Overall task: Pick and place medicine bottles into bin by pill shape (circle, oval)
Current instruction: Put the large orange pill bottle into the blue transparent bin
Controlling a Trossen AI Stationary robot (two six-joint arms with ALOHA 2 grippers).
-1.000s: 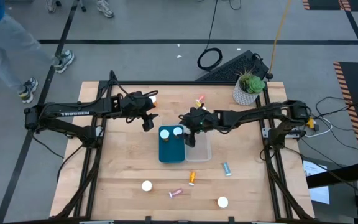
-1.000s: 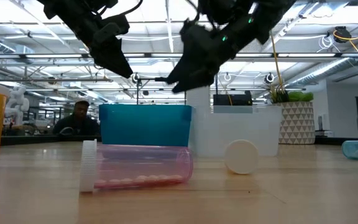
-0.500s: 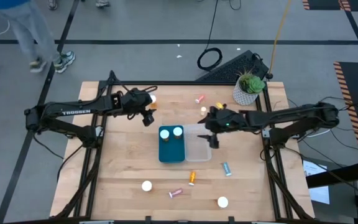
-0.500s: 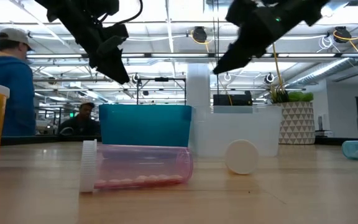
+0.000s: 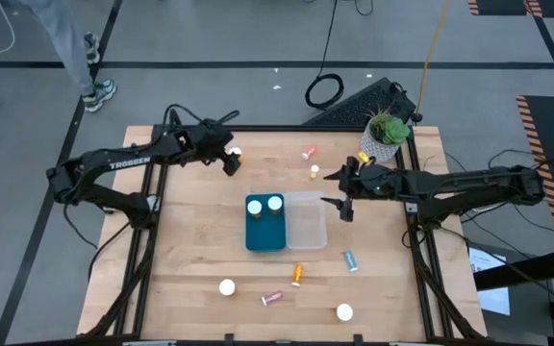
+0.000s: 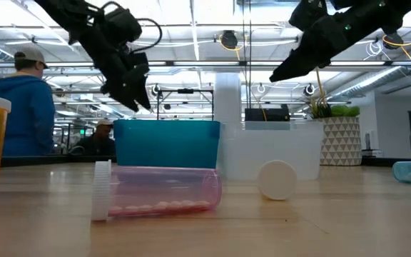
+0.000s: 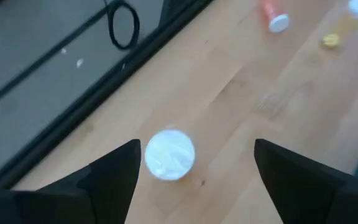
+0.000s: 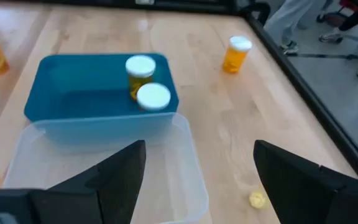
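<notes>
Two white-capped amber bottles (image 5: 265,205) stand upright inside the blue bin (image 5: 264,225) at the table's centre, close against its twelve o'clock wall. A clear bin (image 5: 307,221) sits touching the blue one on its three o'clock side, and nothing can be seen in it.

From the blue bin, the left gripper (image 5: 229,161) hovers toward eleven o'clock, fingers spread wide and holding nothing, just beside an upright white-capped bottle (image 5: 236,152) near the table's far edge; the left wrist view shows that cap (image 7: 169,154) between the fingers. The right gripper (image 5: 345,204) hangs above the table at three o'clock of the clear bin, jaws wide and empty.

Loose bottles lie scattered: a pink one (image 5: 308,153) and a small amber one (image 5: 314,172) toward one o'clock, an orange one (image 5: 297,275), a teal one (image 5: 351,260), a pink one on its side (image 5: 272,299), and two white-capped ones (image 5: 227,286) (image 5: 344,311) toward six o'clock. A potted plant (image 5: 385,137) stands at the two o'clock corner.
</notes>
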